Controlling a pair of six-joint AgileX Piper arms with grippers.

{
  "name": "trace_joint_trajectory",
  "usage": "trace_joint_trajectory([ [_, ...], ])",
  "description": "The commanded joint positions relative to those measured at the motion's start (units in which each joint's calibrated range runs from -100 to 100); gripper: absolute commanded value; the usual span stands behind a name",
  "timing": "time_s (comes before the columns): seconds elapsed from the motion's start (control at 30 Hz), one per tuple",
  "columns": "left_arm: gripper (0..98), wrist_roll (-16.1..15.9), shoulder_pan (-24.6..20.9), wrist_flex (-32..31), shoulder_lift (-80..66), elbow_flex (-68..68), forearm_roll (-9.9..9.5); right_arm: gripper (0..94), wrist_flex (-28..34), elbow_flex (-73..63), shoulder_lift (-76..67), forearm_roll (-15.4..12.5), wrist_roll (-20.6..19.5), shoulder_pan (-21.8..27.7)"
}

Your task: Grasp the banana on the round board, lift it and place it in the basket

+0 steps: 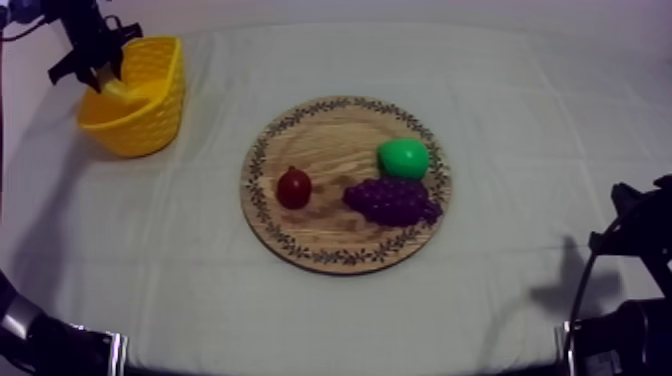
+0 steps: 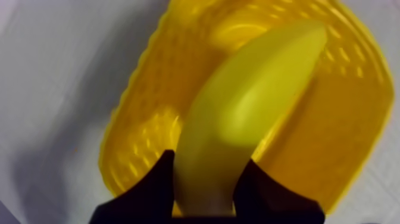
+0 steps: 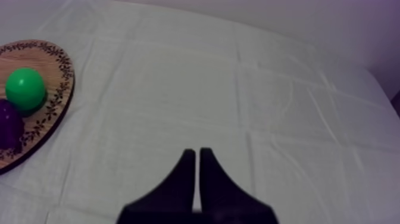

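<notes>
While my left hand (image 2: 209,161) clamps one end of the banana (image 2: 250,101), its length points down into the yellow basket (image 2: 357,137) beneath; my right hand (image 3: 197,152) sits closed, empty.

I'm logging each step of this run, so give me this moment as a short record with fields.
left claw: shut on the banana, over the yellow basket
right claw: shut on nothing, above bare cloth near the wooden board
banana: off the board, not yet released
yellow basket: at the cloth's far left
wooden board: holds small red fruit, pear, grapes
</notes>
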Motion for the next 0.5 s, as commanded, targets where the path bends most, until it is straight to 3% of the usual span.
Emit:
trace_joint_trajectory([
  [0.0,27.8,0.07,-0.04,-0.52,0.99,-0.36,0.07,0.3,0.04,-0.03,-0.02,0.00,0.01,0.02],
  [0.47,29.2,0.15,-0.29,-5.54,8.92,-2.82,1.32,0.3,0.04,-0.03,-0.02,0.00,0.01,0.02],
])
